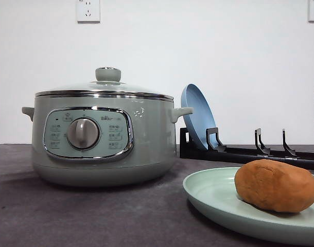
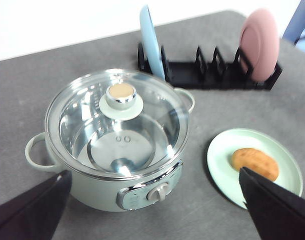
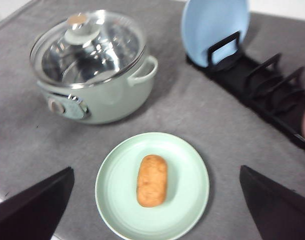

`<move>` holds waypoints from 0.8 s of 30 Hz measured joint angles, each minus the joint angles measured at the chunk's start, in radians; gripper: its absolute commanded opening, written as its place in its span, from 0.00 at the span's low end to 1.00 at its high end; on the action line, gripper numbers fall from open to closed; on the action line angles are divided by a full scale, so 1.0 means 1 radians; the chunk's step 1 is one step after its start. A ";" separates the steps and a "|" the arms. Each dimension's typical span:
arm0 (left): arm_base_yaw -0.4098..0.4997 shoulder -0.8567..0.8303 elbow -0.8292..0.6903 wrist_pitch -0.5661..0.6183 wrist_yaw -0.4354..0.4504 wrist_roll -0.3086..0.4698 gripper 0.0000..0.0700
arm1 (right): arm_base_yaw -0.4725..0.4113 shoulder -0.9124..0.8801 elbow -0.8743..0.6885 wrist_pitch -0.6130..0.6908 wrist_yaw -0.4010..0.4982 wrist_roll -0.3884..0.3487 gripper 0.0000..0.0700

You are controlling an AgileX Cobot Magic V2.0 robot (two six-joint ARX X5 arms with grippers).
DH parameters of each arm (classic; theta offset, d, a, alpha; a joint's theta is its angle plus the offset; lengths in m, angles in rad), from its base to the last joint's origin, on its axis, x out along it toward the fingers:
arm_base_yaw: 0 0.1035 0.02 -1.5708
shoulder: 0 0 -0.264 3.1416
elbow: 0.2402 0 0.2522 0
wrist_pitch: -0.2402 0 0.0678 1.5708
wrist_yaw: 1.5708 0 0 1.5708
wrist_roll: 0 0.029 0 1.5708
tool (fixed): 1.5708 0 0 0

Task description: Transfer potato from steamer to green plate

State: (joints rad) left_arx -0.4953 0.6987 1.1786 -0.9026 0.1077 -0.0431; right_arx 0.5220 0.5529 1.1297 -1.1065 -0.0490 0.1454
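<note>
The firm, rough-skinned potato [image 3: 152, 180] lay mid-plate on the green plate [image 3: 117, 170], the steamer [image 3: 100, 70] at eleven o'clock, both claws wide open, empty.

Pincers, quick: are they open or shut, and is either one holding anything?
Left pincer: open, holding nothing.
Right pincer: open, holding nothing; the potato lies on the green plate.
</note>
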 measured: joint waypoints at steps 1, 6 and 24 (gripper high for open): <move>0.000 -0.004 0.000 -0.003 0.000 -0.001 1.00 | 0.000 0.000 -0.016 0.013 -0.009 0.000 1.00; 0.000 -0.012 0.000 -0.013 0.000 -0.008 1.00 | 0.000 0.000 -0.039 0.062 -0.028 0.001 1.00; 0.000 -0.011 0.000 -0.012 -0.001 -0.012 0.04 | 0.000 -0.002 -0.039 0.072 -0.029 0.008 0.05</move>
State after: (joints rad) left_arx -0.4953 0.6876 1.1786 -0.9147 0.1066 -0.0547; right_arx 0.5224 0.5510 1.0904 -1.0344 -0.0779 0.1535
